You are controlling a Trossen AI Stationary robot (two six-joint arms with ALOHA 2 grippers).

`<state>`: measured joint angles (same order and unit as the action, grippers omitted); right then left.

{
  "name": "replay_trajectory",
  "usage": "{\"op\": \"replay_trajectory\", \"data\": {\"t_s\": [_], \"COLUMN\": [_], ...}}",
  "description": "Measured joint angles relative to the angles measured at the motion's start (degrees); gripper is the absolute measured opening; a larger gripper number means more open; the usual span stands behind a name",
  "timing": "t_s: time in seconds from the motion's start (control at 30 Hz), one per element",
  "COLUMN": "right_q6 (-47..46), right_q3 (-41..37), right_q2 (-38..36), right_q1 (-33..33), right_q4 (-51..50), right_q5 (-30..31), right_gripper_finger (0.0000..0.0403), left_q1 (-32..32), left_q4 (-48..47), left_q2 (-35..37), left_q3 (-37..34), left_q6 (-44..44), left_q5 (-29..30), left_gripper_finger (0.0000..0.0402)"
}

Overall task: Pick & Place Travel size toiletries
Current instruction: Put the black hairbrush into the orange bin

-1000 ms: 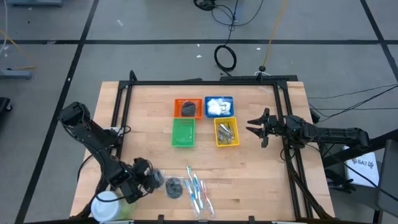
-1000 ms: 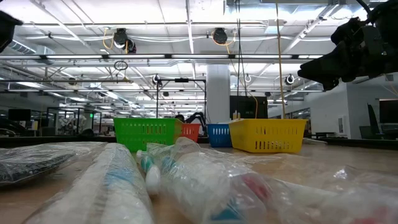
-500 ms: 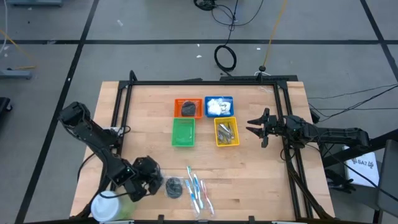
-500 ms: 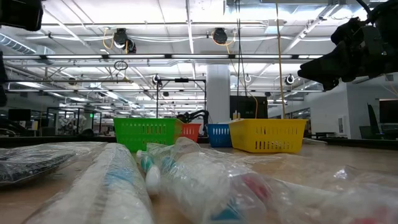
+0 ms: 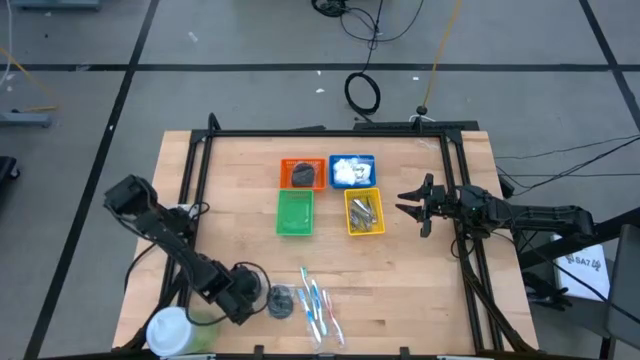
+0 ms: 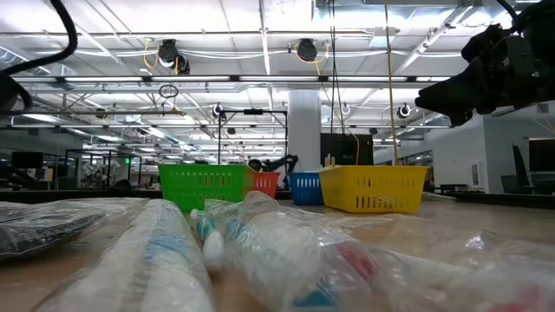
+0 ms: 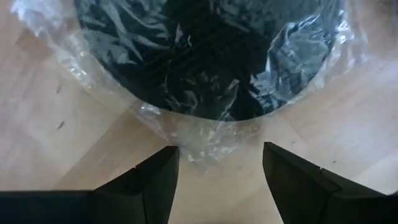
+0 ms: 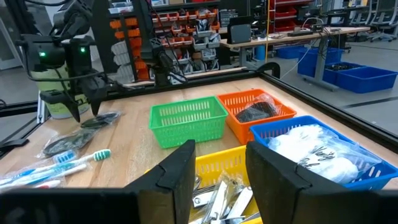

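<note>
I'd swung my left end effector point(image 5: 258, 292) down beside the dark disc point(image 5: 279, 301), fingers spread, right end effector point(image 5: 414, 206) idle, half-spread, orange basket point(image 5: 301, 173) held discs, yellow basket point(image 5: 364, 211) clippers.

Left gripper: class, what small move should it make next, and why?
Probably lower straight down and close. The left gripper is open just short of the bagged dark grey disc on the table, while the orange basket already holds another disc.
</note>
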<state>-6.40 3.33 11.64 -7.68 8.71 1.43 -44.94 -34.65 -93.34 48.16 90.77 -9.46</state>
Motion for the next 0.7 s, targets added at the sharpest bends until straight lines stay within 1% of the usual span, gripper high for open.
{"op": "replay_trajectory", "data": {"t_s": [0.13, 0.2, 0.27, 0.43, 0.57, 0.7], "right_q6": [0.0, 0.0, 0.0, 0.0, 0.0, 0.0], "right_q3": [0.0, 0.0, 0.0, 0.0, 0.0, 0.0], "right_q2": [0.0, 0.0, 0.0, 0.0, 0.0, 0.0], "right_q1": [0.0, 0.0, 0.0, 0.0, 0.0, 0.0], "right_q4": [0.0, 0.0, 0.0, 0.0, 0.0, 0.0], "right_q5": [0.0, 0.0, 0.0, 0.0, 0.0, 0.0], "right_gripper_finger": [0.0130, 0.0130, 0.0130, 0.0130, 0.0130, 0.0130], "left_q1": [-0.9, -0.9, -0.9, -1.1, -0.9, -1.0], "left_q4": [0.0, 0.0, -0.1, -0.8, -3.3, -4.0], "left_q2": [-2.3, -3.0, -3.1, -3.1, -3.2, -3.5], "left_q3": [0.3, 0.3, 0.3, 0.3, 0.3, 0.0], "left_q6": [1.6, 4.0, 5.9, 6.2, 6.2, 4.9], "left_q5": [0.5, 1.2, 2.6, 7.0, 13.0, 20.1], "left_gripper_finger": [0.0234, 0.0234, 0.0234, 0.0234, 0.0232, 0.0209]}}
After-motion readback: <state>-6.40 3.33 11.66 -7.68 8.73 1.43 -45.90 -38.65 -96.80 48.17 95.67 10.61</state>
